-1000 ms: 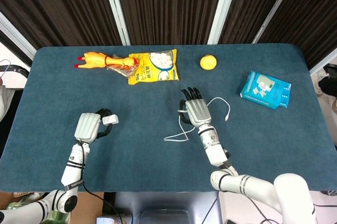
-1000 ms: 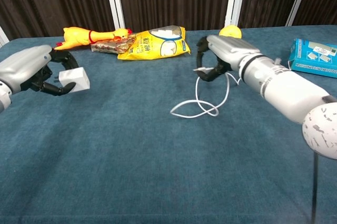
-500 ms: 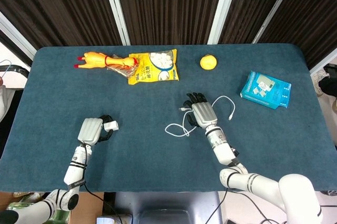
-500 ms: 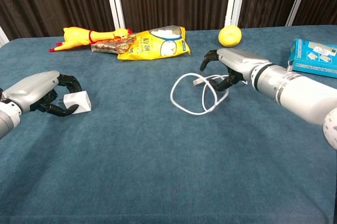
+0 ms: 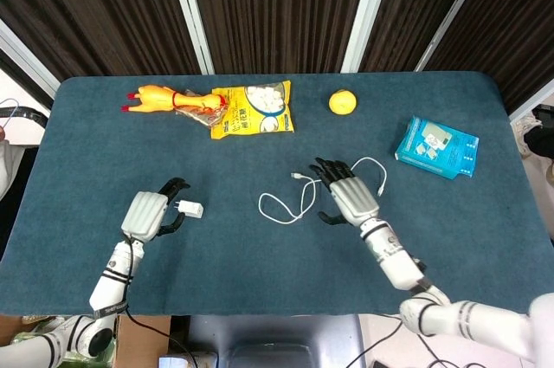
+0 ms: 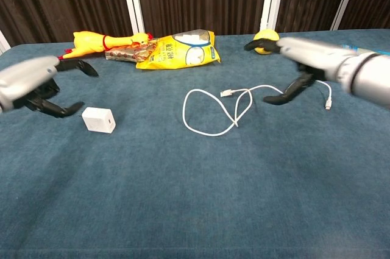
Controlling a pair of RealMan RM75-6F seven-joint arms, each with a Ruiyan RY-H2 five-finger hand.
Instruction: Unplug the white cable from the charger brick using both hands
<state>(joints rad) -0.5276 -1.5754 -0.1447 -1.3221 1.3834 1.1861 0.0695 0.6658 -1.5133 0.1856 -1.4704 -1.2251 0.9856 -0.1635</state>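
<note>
White thin charging cable (image 6: 214, 110) is seen looped loose on the blue tabletop (image 6: 183, 198), well apart from the small white cube charger brick (image 6: 99, 120). It is judged light and limp, best gripped at its plug. Left hand (image 6: 30, 82) and right hand (image 6: 304, 64) are spread, holding nothing.

Deep blue table (image 5: 260, 273). White cable (image 6: 214, 103), white charger (image 6: 99, 119). Yellow chicken (image 5: 164, 98) with red feet, yellow snack bag (image 5: 251, 108), yellow ball (image 5: 342, 102). Light blue box (image 5: 436, 146). Both hands silver-backed with black fingers: left hand (image 5: 149, 212), right hand (image 5: 351, 196).
</note>
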